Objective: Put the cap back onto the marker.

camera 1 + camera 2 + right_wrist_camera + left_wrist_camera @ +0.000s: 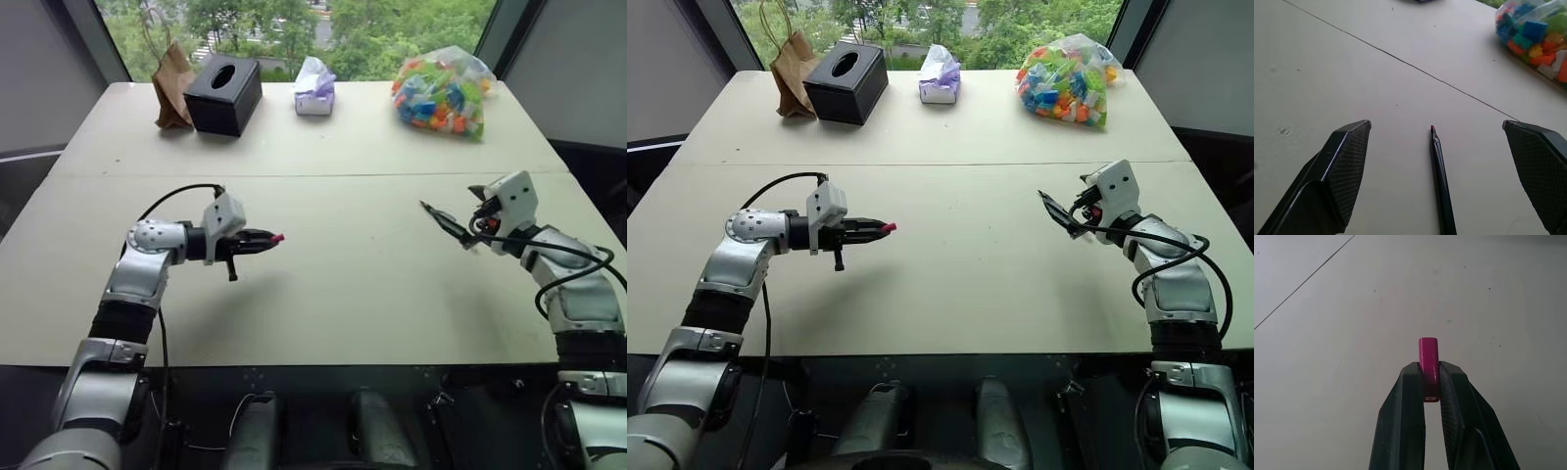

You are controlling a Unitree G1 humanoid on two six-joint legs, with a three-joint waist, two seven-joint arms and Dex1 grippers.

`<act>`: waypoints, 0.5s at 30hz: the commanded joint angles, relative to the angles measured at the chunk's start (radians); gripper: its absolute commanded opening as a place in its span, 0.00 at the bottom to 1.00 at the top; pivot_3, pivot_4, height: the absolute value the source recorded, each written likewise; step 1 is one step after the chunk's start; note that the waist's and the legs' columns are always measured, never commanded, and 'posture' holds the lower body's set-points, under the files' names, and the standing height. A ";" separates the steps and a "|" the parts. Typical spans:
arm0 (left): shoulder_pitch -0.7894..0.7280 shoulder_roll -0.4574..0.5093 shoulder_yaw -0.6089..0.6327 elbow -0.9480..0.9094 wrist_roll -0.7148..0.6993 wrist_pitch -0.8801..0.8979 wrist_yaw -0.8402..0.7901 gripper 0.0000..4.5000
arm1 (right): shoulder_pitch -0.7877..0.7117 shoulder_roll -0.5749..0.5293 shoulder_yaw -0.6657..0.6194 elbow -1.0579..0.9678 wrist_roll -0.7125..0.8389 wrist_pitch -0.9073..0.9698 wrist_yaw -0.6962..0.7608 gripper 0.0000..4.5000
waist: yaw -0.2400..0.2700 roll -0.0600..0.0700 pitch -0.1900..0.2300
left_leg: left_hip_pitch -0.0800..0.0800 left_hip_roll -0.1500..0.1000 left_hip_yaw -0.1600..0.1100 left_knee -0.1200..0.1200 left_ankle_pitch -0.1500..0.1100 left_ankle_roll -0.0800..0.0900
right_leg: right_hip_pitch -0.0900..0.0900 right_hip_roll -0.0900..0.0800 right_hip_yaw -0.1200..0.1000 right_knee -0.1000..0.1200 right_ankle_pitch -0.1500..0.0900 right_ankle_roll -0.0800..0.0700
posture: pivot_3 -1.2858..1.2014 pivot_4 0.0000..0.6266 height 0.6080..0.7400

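Left gripper (1431, 382): fingers pressed together on the cap (1429, 366), which is pinched at their tips with its pink end protruding beyond them, held above the table (333, 284). Right gripper (1437, 142): fingers spread wide, gripping nothing. The marker (1442, 188) lies on the table between those spread fingers, touching neither, its red tip pointing away from the wrist.

One cap (1429, 366), one marker (1441, 182), two grippers, left (263, 240) and right (446, 223), one black tissue box (224, 93), one brown paper bag (172, 88), one bag of coloured blocks (443, 91), one tissue pack (314, 88), one table (353, 284).
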 commanded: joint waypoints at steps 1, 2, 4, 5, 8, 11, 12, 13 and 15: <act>0.007 0.018 0.020 -0.058 -0.028 0.007 0.019 0.02 | -0.077 -0.006 0.000 0.116 0.003 -0.020 0.054 0.99 | 0.000 0.000 0.000 | 0.000 0.000 0.000 0.000 0.000 0.000 | 0.000 0.000 0.000 0.000 0.000 0.000 | 0.52 0.24 1.00; 0.011 0.021 0.021 -0.064 -0.030 0.009 0.024 0.02 | -0.096 -0.008 0.005 0.150 0.005 -0.017 0.075 0.99 | 0.000 0.000 0.000 | 0.000 0.000 0.000 0.000 0.000 0.000 | 0.000 0.000 0.000 0.000 0.000 0.000 | 0.52 0.24 1.00; 0.018 0.026 0.024 -0.073 -0.034 0.010 0.036 0.02 | -0.131 -0.007 0.012 0.210 0.011 -0.008 0.112 0.99 | 0.000 0.000 0.000 | 0.000 0.000 0.000 0.000 0.000 0.000 | 0.000 0.000 0.000 0.000 0.000 0.000 | 0.52 0.24 1.00; 0.023 0.029 0.025 -0.080 -0.036 0.012 0.043 0.02 | -0.153 -0.008 0.017 0.252 0.009 -0.007 0.133 0.99 | 0.000 0.000 0.000 | 0.000 0.000 0.000 0.000 0.000 0.000 | 0.000 0.000 0.000 0.000 0.000 0.000 | 0.52 0.24 1.00; 0.036 0.037 0.028 -0.103 -0.044 0.019 0.060 0.02 | -0.217 -0.003 0.017 0.365 0.007 0.008 0.167 0.99 | -0.001 0.000 0.000 | 0.000 0.000 0.000 0.000 0.000 0.000 | 0.000 0.000 0.000 0.000 0.000 0.000 | 0.52 0.24 1.00; 0.052 0.043 0.028 -0.126 -0.052 0.022 0.074 0.02 | -0.260 -0.001 0.021 0.470 -0.010 0.003 0.178 0.99 | 0.000 0.000 0.000 | 0.000 0.000 0.000 0.000 0.000 0.000 | 0.000 0.000 0.000 0.000 0.000 0.000 | 0.52 0.24 1.00; 0.056 0.044 0.027 -0.133 -0.054 0.024 0.079 0.02 | -0.269 -0.002 0.025 0.499 -0.019 -0.003 0.182 0.99 | -0.001 0.000 0.000 | 0.000 0.000 0.000 0.000 0.000 0.000 | 0.000 0.000 0.000 0.000 0.000 0.000 | 0.52 0.24 1.00; 0.060 0.046 0.027 -0.139 -0.056 0.025 0.082 0.02 | -0.274 -0.003 0.031 0.521 -0.029 -0.012 0.187 0.99 | -0.001 0.000 0.000 | 0.000 0.000 0.000 0.000 0.000 0.000 | 0.000 0.000 0.000 0.000 0.000 0.000 | 0.52 0.24 1.00; 0.067 0.050 0.028 -0.148 -0.058 0.026 0.090 0.02 | -0.279 -0.003 0.041 0.559 -0.051 -0.039 0.190 0.99 | -0.001 0.000 0.000 | 0.000 0.000 0.000 0.000 0.000 0.000 | 0.000 0.000 0.000 0.000 0.000 0.000 | 0.52 0.24 1.00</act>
